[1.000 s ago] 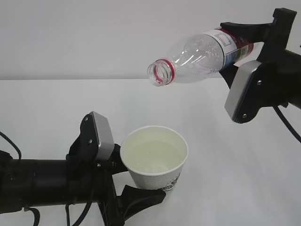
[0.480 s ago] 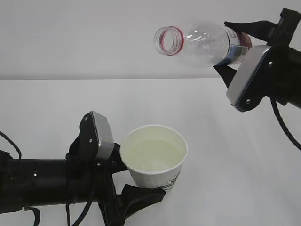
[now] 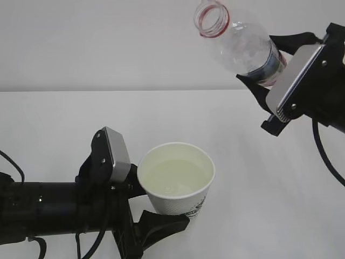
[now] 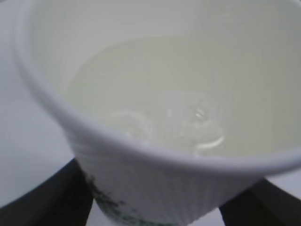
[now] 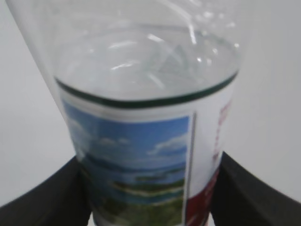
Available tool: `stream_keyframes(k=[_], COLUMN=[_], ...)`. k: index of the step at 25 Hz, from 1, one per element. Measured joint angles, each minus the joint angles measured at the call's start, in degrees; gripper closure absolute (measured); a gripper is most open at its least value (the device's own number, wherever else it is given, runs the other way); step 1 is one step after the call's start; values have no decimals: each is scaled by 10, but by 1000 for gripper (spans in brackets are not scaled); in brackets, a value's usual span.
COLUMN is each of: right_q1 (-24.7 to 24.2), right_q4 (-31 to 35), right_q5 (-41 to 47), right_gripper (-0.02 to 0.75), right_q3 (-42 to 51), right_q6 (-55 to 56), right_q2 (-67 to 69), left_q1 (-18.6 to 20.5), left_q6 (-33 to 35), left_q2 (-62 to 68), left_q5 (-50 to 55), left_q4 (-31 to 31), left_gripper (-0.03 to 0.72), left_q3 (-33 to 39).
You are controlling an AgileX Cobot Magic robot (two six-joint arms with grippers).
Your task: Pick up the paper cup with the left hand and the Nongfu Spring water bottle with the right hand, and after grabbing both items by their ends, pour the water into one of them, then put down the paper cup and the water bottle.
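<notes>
Two grippers, both clamped: the left hand (image 3: 141,208) grips the water-filled paper cup (image 3: 177,183) low near the front edge; the right hand (image 3: 264,67) holds the tilted bottle (image 3: 240,43) high, well apart, open table (image 3: 259,178) between.

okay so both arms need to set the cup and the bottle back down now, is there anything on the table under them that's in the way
Nothing visible is in the way. The left hand holds the paper cup of water low over bare white table. The right hand holds the Nongfu Spring water bottle high at the right, and the table below it shows nothing else.
</notes>
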Motion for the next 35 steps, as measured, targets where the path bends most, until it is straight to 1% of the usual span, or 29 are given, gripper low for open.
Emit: stream_keyframes(k=[8,22,35], right_q1=[0,0,0], right_q4=[1,4,4], right_q5=[3,3,8], right_gripper=[235,235,235], right_q3=[32,32,32], right_q6=[76,271,392], right_q2=[0,0,0], left_q1=[0,0,0], left_q6=[0,0,0], left_q2=[0,0,0], left_q5=[0,0,4], left_q4=[-2,-3,-5], left_gripper=[136,136,136], left_q3=[0,0,0])
